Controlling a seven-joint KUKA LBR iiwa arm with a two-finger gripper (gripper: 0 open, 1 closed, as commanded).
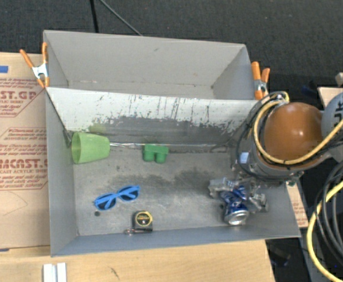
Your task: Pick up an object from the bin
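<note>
- Gripper (pixel 237 194) sits low in the near right corner of the bin (pixel 159 107), under the arm's orange wrist cover (pixel 290 131), which comes in from the right.
- It is directly over, and apparently in contact with, a crushed blue and silver drink can (pixel 236 211) lying on the bin floor close to the near wall.
- How far open the gripper is cannot be told: its metal parts and the crumpled can merge into one tangle, so a firm hold cannot be confirmed either.
- The can rests on the floor and is not raised, so the lift is not yet done.
- My judgement is that the task is about midway. The approach and descent look finished, while closing on the can (if not already done), raising it and carrying it clear of the bin are left.
- The other things lie well apart from the gripper and look untouched:
  - a light green cup (pixel 90 147) on its side at the far left
  - a small green block (pixel 155 153) near the far wall
  - blue sunglasses (pixel 117 197) at the near left
  - a tape measure (pixel 142 219) against the near wall
- The near wall stands just beside the can, so it could hinder a clean grip or lift.
</note>
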